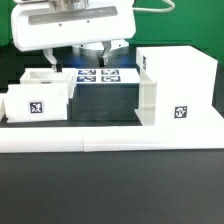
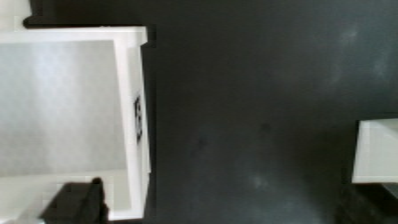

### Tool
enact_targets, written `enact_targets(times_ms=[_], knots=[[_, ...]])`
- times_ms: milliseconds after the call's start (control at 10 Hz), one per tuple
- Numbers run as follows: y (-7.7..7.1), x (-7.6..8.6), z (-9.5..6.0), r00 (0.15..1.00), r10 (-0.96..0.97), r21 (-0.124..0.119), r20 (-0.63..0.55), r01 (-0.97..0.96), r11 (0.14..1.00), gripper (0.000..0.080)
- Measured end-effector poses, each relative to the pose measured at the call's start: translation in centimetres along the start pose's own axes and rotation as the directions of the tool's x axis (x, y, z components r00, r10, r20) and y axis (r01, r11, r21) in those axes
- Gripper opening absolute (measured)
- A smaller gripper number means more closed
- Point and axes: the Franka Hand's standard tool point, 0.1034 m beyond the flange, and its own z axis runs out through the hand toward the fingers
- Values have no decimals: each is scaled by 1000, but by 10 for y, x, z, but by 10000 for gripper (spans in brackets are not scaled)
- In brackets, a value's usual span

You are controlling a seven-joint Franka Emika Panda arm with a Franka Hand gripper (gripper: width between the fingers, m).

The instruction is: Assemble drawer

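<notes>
— Where is the drawer set right now?

— On my exterior feed, the shell (image 1: 175,80) stands upright at the exterior view's right. One tray (image 1: 40,92) sits at the exterior view's left. A second white piece (image 1: 148,95), which I take for the other tray, sits just behind the first. The border rail (image 1: 110,140) runs in front of all three.

— And the tool?

— My gripper (image 1: 80,58) hangs near the right edge of the rear piece with its fingers spread wide and nothing between them. A patch of tags (image 1: 105,75) lies just below it.

— Anything on the wrist feed?

— Mostly black table (image 2: 249,110). There is a white wall (image 2: 139,60) with a tag on its edge, and a white corner (image 2: 377,150) well apart from it. I cannot tell which pieces those are. Two dark fingertips show.
</notes>
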Motion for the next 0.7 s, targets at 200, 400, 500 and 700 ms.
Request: enact_targets(times_ms=[200, 400, 500, 700], knots=[[5, -2, 3, 999, -33, -3, -1, 33, 999, 649], [27, -9, 14, 999, -42, -14, 3, 42, 999, 649], [30, -12, 18, 999, -51, -13, 9, 51, 999, 649], [35, -17, 28, 998, -57, -13, 23, 57, 998, 649]])
